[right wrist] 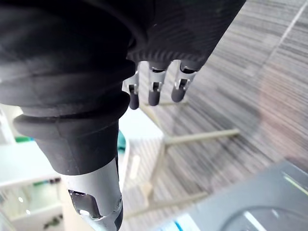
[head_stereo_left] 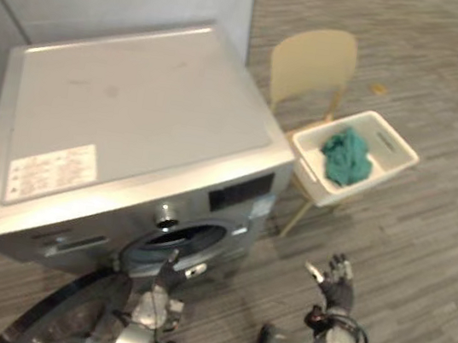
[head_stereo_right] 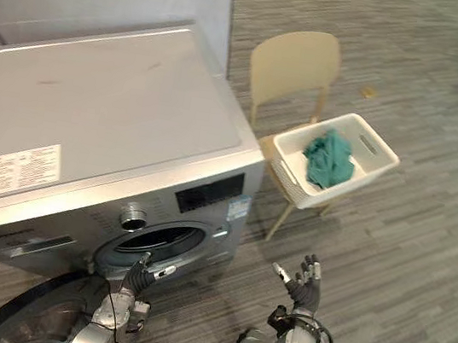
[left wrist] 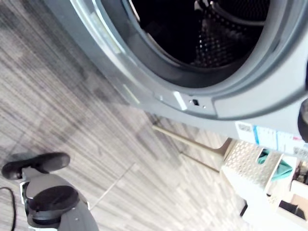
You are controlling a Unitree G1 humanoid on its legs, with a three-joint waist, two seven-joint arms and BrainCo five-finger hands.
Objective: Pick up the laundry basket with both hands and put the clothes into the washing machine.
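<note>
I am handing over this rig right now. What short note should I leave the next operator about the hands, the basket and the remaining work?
Left hand: open, empty, low in front of the drum opening.
Right hand: open, empty, raised over the floor, apart from the laundry basket.
The basket stands on the chair beside the washing machine, with the green clothes inside.
Done: the door is open.
Left: grasp the basket with both hands, then load the clothes.

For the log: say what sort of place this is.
Likely a laundry corner: a front-loading washing machine, door open, and a white laundry basket of green clothes on a chair.
</note>
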